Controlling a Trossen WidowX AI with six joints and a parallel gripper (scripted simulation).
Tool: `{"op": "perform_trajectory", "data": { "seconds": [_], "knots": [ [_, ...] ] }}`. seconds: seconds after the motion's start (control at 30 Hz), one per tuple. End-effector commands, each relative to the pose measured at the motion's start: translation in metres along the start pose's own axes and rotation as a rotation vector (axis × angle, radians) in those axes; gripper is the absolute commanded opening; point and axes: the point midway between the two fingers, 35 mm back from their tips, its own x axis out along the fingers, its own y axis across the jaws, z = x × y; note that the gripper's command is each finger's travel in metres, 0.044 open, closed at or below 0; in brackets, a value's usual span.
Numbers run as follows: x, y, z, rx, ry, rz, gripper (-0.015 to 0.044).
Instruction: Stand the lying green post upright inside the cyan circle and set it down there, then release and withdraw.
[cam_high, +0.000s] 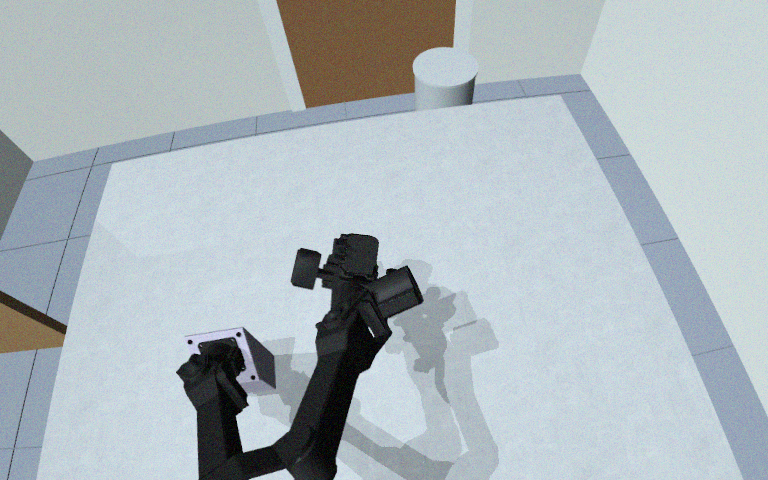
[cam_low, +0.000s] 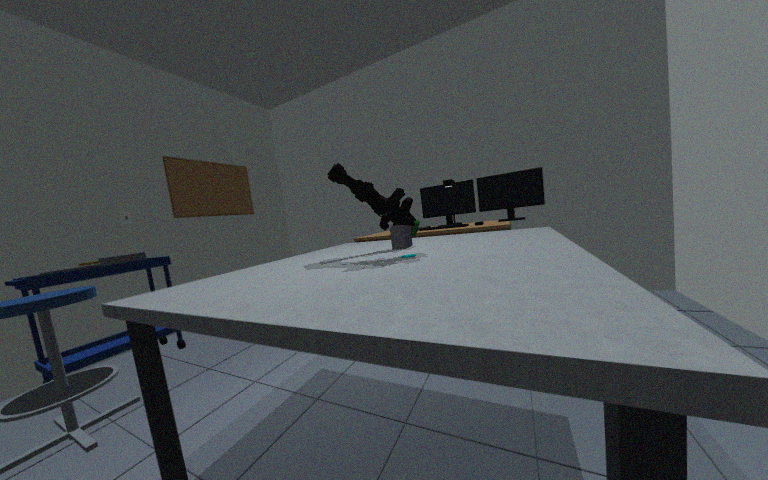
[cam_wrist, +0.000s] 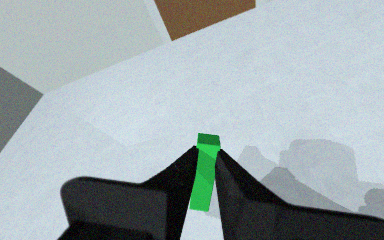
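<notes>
Wrist view: a green post (cam_wrist: 206, 170) is pinched between the two dark fingers of the gripper (cam_wrist: 205, 159), with both ends sticking out past them.
Post position: lifted off the white table (cam_wrist: 280, 75), its far end aimed across the tabletop toward the table's far edge; whether it is upright or tilted cannot be told from this view.
Grip: fingers stand narrow, closed on the post from both sides, touching it.
Cyan circle: seen only in the exterior view as a thin cyan streak (cam_low: 408, 256) lying flat on the table, just beside the grey block (cam_low: 400, 236) under the arm's base.
Post relative to the block: in the exterior view a sliver of green (cam_low: 415, 226) shows at the gripper, above the tabletop and right beside the block's upper edge.
Arm: black arm (cam_high: 334, 362) rises from the block (cam_high: 257, 362) and bends over the table, casting grey shadows on the surface beside the block.
Beyond the block: two dark monitors (cam_low: 481, 195) on a wooden desk (cam_low: 453, 228) behind it, an orange board (cam_low: 207, 186) on the wall, a blue cart (cam_low: 90, 271) and a blue stool (cam_low: 45, 300) on the floor.
Top view: a pale cylinder (cam_high: 444, 76) stands past the table's far edge, well apart from the block.
</notes>
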Motion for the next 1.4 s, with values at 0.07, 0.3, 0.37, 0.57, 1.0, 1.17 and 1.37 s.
{"op": "perform_trajectory", "data": {
  "seconds": [0.07, 0.3, 0.37, 0.57, 1.0, 1.17, 1.37],
  "knots": [
    [-0.003, 0.0, 0.001, -0.015, -0.05, -0.008, 0.0023],
    [-0.005, -0.001, 0.002, -0.027, -0.093, -0.016, 0.0023],
    [-0.006, -0.001, 0.002, -0.031, -0.106, -0.018, 0.0023],
    [-0.008, -0.002, 0.003, -0.042, -0.142, -0.027, 0.0023],
    [-0.012, -0.003, 0.003, -0.07, -0.221, -0.05, 0.0023],
    [-0.014, -0.003, 0.004, -0.082, -0.25, -0.061, 0.0023],
    [-0.017, -0.004, 0.004, -0.096, -0.285, -0.075, 0.0023]
  ]
}}
